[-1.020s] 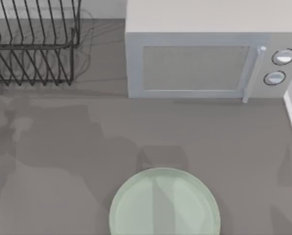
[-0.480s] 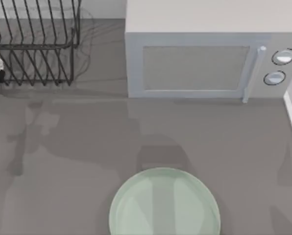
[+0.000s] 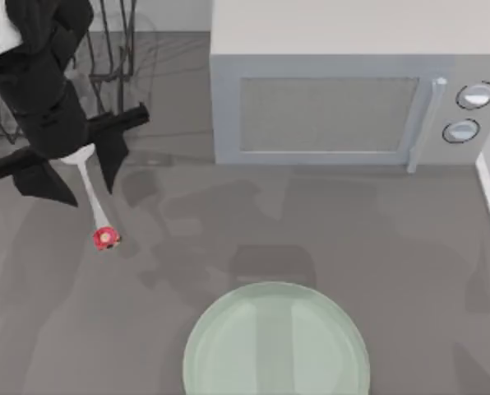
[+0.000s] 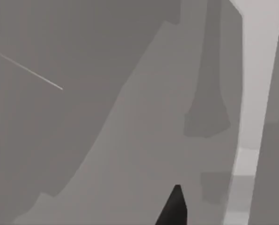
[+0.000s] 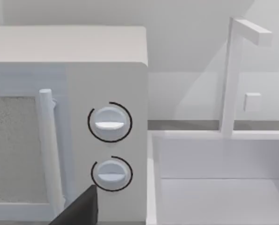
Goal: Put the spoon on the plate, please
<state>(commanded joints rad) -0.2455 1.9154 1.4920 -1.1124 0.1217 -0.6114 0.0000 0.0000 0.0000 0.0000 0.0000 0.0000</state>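
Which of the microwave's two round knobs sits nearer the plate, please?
The lower knob, beneath the upper knob on the microwave, lies closer to the plate.

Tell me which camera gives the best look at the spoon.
The top view: the spoon hangs from the left gripper at the table's left, ornament end down, away from the plate. The left wrist view has a dark fingertip over grey table; the right wrist view faces the microwave.

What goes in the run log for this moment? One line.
left claw: shut on spoon, near dish rack | plate: bare | right claw: facing microwave
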